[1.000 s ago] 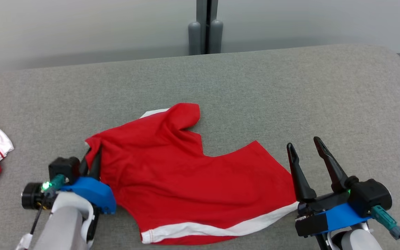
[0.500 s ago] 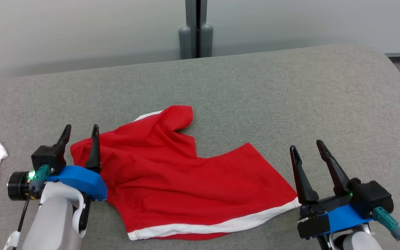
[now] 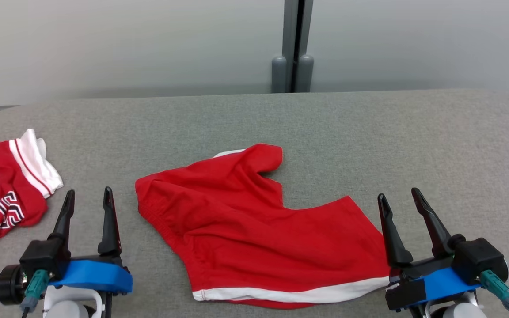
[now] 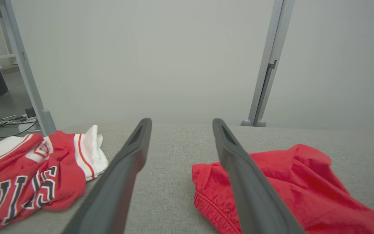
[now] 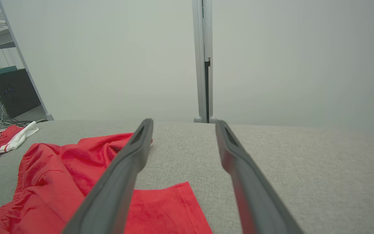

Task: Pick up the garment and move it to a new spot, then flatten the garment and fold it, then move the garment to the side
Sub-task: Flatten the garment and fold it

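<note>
A red garment (image 3: pixel 254 234) with a white hem band lies rumpled on the middle of the grey table (image 3: pixel 369 132); it looks like shorts, with one leg bunched up at the back. The left wrist view has its waistband corner as the red garment (image 4: pixel 291 182) to the right of my fingers, and the right wrist view has the red garment (image 5: pixel 60 182) at lower left. My left gripper (image 3: pixel 87 196) stands open to the left of the garment, apart from it, holding nothing. My right gripper (image 3: pixel 399 198) stands open just beyond the garment's right edge, also empty.
A second red and white garment with lettering (image 3: pixel 2 190) lies crumpled at the table's left edge, also seen as the lettered garment (image 4: pixel 28 172) in the left wrist view. A grey partition post (image 3: pixel 293 48) rises behind the table. Bare cloth surface lies to the back and right.
My left gripper opened and let go of the garment's left corner, then drew back to the left and toward me. The head camera shifted, bringing the lettered garment further into view.
</note>
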Robot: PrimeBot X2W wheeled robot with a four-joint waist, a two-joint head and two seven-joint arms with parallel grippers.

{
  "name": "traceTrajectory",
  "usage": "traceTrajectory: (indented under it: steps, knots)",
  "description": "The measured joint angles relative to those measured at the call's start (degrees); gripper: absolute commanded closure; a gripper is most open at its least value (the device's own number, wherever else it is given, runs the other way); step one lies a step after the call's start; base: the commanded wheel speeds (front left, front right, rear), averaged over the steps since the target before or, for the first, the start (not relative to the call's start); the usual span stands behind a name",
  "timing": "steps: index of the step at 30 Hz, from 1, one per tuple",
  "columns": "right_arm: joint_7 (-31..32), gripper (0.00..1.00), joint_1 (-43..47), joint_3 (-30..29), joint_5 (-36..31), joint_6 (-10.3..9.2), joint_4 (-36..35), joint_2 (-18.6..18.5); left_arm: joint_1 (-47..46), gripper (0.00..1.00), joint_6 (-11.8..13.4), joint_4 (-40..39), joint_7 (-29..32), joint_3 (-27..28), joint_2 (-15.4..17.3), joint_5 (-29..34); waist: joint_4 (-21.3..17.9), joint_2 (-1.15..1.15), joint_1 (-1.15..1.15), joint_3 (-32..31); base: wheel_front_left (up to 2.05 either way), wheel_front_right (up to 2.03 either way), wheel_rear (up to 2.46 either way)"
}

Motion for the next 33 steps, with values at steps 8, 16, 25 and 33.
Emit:
traceTrajectory:
  steps: [8, 16, 25, 33]
  knots:
    - [0.0, 0.00, 1.7, -0.8, -0.4, 0.00, 1.7, 0.0, 5.8, 0.00, -0.5, -4.7, 0.0, 1.1, -0.7, 1.9, 2.2, 0.00, 0.00, -2.5, 0.00, 0.00, 0.00]
    - [0.0, 0.00, 3.8, -1.6, -0.4, 0.00, 4.2, 0.0, 8.9, 0.00, -0.8, -5.9, 0.0, 2.0, -1.2, 2.6, 2.7, 0.00, 0.00, -4.3, 0.00, 0.00, 0.00]
    - [0.0, 0.00, 5.3, -1.9, -0.7, 0.00, 5.9, 0.0, 11.0, 0.00, -0.7, -5.4, 0.0, 2.3, -2.1, 3.5, 2.5, 0.00, 0.00, -5.0, 0.00, 0.00, 0.00]
    - [0.0, 0.00, 5.1, -1.8, -1.4, 0.00, 6.6, 0.0, 11.2, 0.00, -0.7, -5.1, 0.0, 2.4, -2.3, 4.2, 2.3, 0.00, 0.01, -5.0, 0.00, 0.00, 0.00]
